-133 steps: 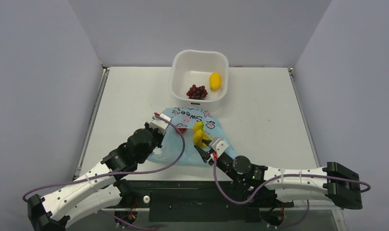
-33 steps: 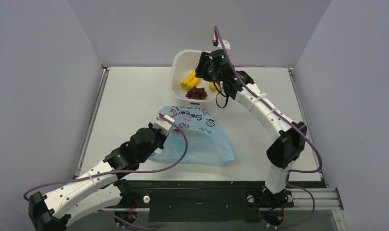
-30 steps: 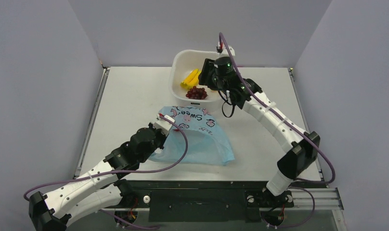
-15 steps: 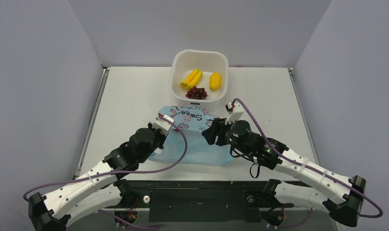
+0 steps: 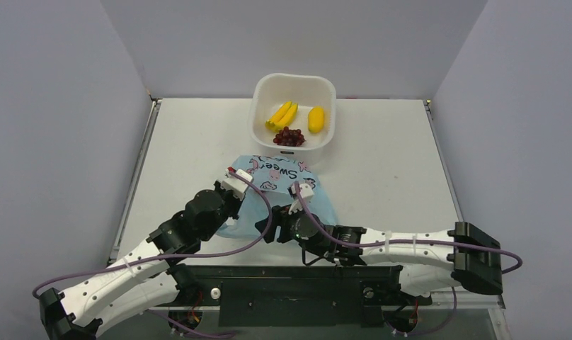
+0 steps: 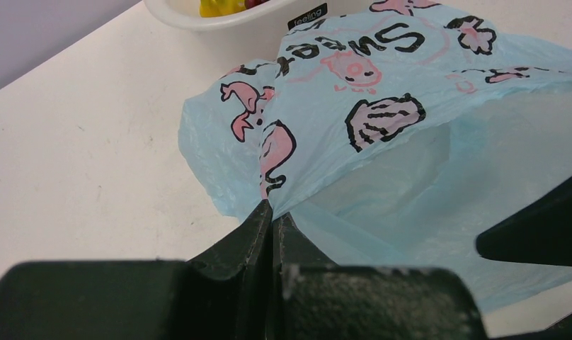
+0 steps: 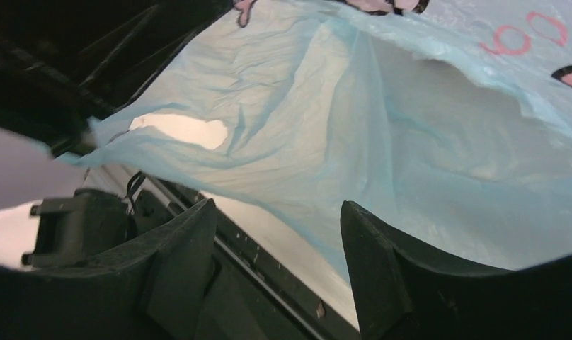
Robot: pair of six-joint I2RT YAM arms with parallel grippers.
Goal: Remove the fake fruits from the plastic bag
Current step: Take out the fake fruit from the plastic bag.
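Observation:
The light blue plastic bag (image 5: pixel 308 198) with the "Sweet" print lies mid-table. My left gripper (image 5: pixel 237 200) is shut on the bag's left edge (image 6: pixel 272 209) and holds it up, so the bag gapes open. My right gripper (image 5: pixel 272 228) is open and empty, low at the bag's near opening (image 7: pixel 276 212); crumpled blue film (image 7: pixel 325 134), the white table edge and the black rail show between its jaws. Yellow bananas (image 5: pixel 281 113), a dark red grape bunch (image 5: pixel 289 136) and a yellow lemon (image 5: pixel 316 119) lie in the tub. No small red fruit shows in the bag.
The white square tub (image 5: pixel 262 92) stands just beyond the bag, its rim also in the left wrist view (image 6: pixel 177 18). The table's near edge and black rail (image 7: pixel 269 283) lie right under my right gripper. The left arm (image 7: pixel 71 64) is close on its left.
My right arm left the bananas in the tub, swung back from it and dropped low to the bag's near opening. My left gripper has kept its hold on the bag.

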